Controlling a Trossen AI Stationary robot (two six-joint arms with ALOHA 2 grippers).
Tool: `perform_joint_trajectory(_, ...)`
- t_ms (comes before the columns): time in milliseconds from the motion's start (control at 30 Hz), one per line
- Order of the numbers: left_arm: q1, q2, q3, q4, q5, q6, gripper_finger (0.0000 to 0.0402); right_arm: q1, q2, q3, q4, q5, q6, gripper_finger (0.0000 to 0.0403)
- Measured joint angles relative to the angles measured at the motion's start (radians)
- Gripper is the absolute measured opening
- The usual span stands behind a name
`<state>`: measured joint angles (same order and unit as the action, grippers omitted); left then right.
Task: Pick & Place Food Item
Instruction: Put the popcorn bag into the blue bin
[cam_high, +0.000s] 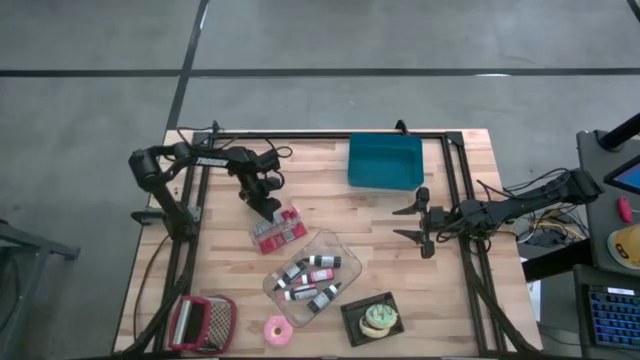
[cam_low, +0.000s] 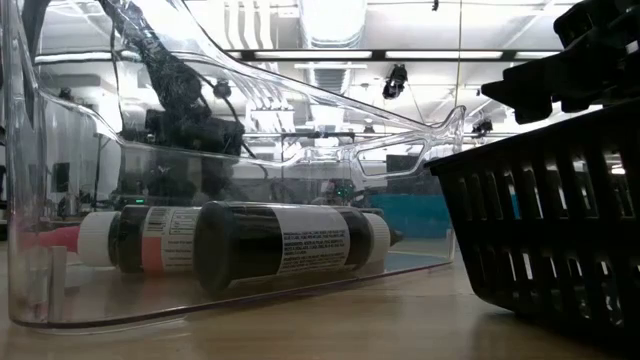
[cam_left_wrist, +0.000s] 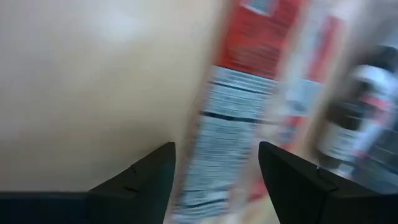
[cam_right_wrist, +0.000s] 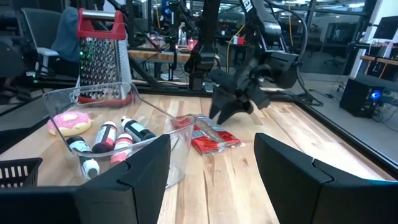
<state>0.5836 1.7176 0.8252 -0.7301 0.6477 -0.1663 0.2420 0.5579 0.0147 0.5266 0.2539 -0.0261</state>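
— Along the near edge of the wooden surface (cam_high: 330, 205), what do you see?

— A red-framed grater (cam_high: 203, 322) standing at the left corner, a pink donut (cam_high: 276, 329) beside it, then a black basket (cam_high: 371, 319) holding a round green-and-cream item (cam_high: 379, 318).

— And just behind those?

— A clear plastic tub (cam_high: 312, 277) with several small dark bottles (cam_high: 322, 262) lying in it, white-capped, some with pink labels. From table height the nearest bottle shows a printed white label.

— Where is the food item?

— The red packet (cam_high: 279, 230) lies flat on the surface, just beyond the tub's left corner and very close to it. Whether they touch, I cannot tell.

— Is it held?

— No. The left end effector (cam_high: 266, 209) sits low at the packet's far-left end with its fingers (cam_left_wrist: 140, 180) apart; in the left wrist view, the packet's printed edge shows between the two fingers, though contact is not clear.

— And the right arm?

— It reaches in from the right side, its right end effector (cam_high: 420, 222) well apart from the packet, fingers spread wide and holding nothing. Its wrist camera looks across at the tub, the packet and the left arm.

— Anything farther back?

— A blue bin (cam_high: 385, 161) by the far edge, right of centre.
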Motion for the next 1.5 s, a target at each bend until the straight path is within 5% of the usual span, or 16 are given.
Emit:
perform_joint_trajectory(133, 0.002, -0.004, 0.029, -0.039, -0.14, 0.011, 0.0234, 0.0, 0.0, 0.0, 0.0, 0.0, 0.0, 0.0226)
perform_joint_trajectory(600, -0.038, 0.001, 0.025, 0.002, 0.015, 0.018, 0.0234, 0.0, 0.0, 0.0, 0.002, 0.003, -0.011, 0.0226)
perform_joint_trajectory(900, -0.061, 0.0, 0.022, 0.01, -0.093, 0.021, 0.0234, 0.0, 0.0, 0.0, 0.003, 0.008, -0.011, 0.0226)
perform_joint_trajectory(1333, -0.14, 0.118, 0.041, 0.016, 0.106, 0.059, 0.0234, 0.0, -0.001, 0.0, 0.007, 0.011, -0.019, 0.0226)
perform_joint_trajectory(1500, -0.145, 0.125, 0.067, 0.008, 0.099, 0.059, 0.022, 0.0, -0.001, 0.0, 0.007, 0.012, -0.025, 0.0226)
